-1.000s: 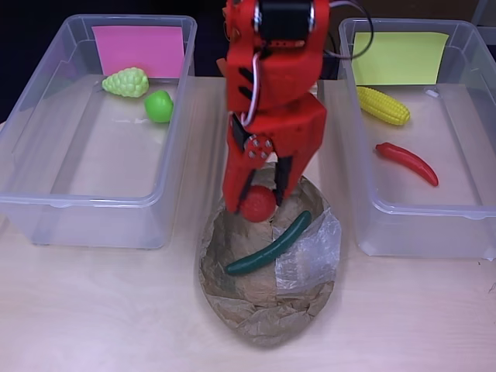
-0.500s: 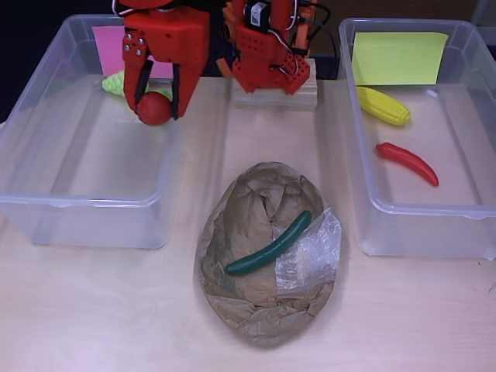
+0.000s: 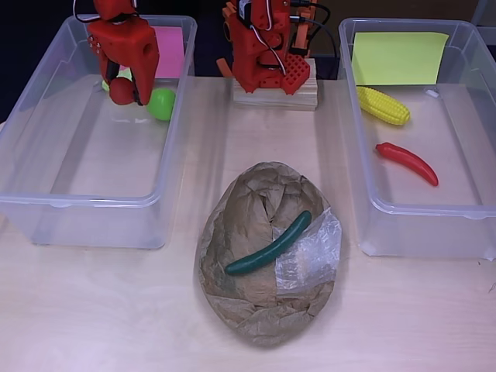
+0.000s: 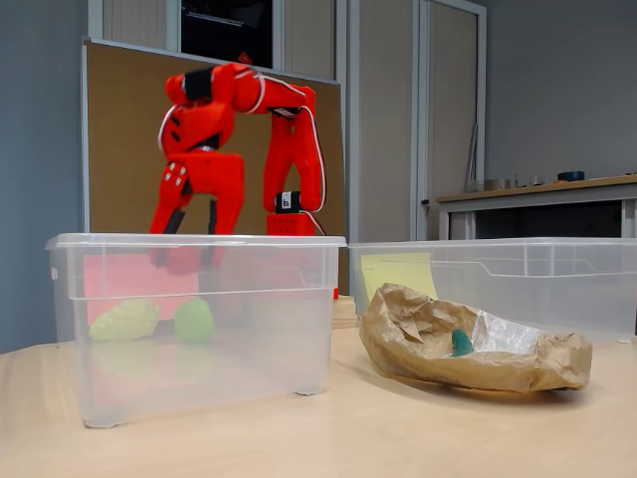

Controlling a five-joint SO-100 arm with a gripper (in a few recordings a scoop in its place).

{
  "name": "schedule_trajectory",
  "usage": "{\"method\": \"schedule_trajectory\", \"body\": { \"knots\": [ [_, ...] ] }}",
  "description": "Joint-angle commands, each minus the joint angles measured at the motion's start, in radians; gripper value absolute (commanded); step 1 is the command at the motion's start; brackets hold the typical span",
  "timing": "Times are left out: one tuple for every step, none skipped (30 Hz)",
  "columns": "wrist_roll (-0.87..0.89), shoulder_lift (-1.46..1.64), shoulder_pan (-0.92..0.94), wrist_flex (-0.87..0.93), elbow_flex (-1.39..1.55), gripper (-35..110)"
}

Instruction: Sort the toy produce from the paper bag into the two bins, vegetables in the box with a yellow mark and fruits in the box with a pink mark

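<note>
Light wood table [image 3: 101, 310], office room behind with a brown board and doors in the fixed view. Near edge, overhead view: crumpled paper bag [image 3: 267, 298] lower centre, dark green cucumber [image 3: 269, 243] lying diagonally on it, a clear plastic patch just right of it. Left of frame, clear bin [image 3: 46, 205] with pink mark [image 3: 169, 50]; right of frame, clear bin [image 3: 403, 225] with yellow mark [image 3: 399, 58] holding corn [image 3: 383, 105] and a red chili [image 3: 408, 163], apart from each other. Far end of the pink bin: green round fruit [image 3: 161, 104] and pale green grape bunch [image 4: 124, 321], partly hidden by the arm from above. Gripper [image 3: 124, 89] sits over that corner, fingers opening to release a red ball fruit [image 3: 120, 91], just left of the green fruit. Half a second ago it was further right and nearer the bin's middle, a second ago down at the bag. Arm base [image 3: 271, 58] top centre on a wood block.
</note>
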Motion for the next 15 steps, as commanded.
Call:
{"method": "schedule_trajectory", "body": {
  "knots": [
    [0.018, -0.017, 0.057, -0.069, 0.072, 34],
    [0.014, -0.026, 0.064, -0.091, 0.091, 35],
    [0.012, -0.034, 0.071, -0.107, 0.104, 35],
    [0.009, -0.04, 0.074, -0.117, 0.112, 36],
    [0.003, -0.046, 0.077, -0.123, 0.117, 37],
    [-0.002, -0.052, 0.08, -0.126, 0.117, 38],
    [-0.003, -0.055, 0.08, -0.126, 0.115, 39],
    [-0.008, -0.055, 0.078, -0.124, 0.11, 41],
    [-0.015, -0.052, 0.071, -0.12, 0.106, 41],
    [-0.021, -0.046, 0.061, -0.106, 0.097, 41],
    [-0.032, -0.032, 0.048, -0.089, 0.084, 42],
    [-0.048, -0.017, 0.029, -0.069, 0.066, 42],
    [-0.063, 0.002, 0.008, -0.041, 0.044, 41],
    [-0.08, 0.021, -0.015, -0.015, 0.02, 41],
    [-0.098, 0.044, -0.044, 0.009, -0.008, 40]
  ]
}}
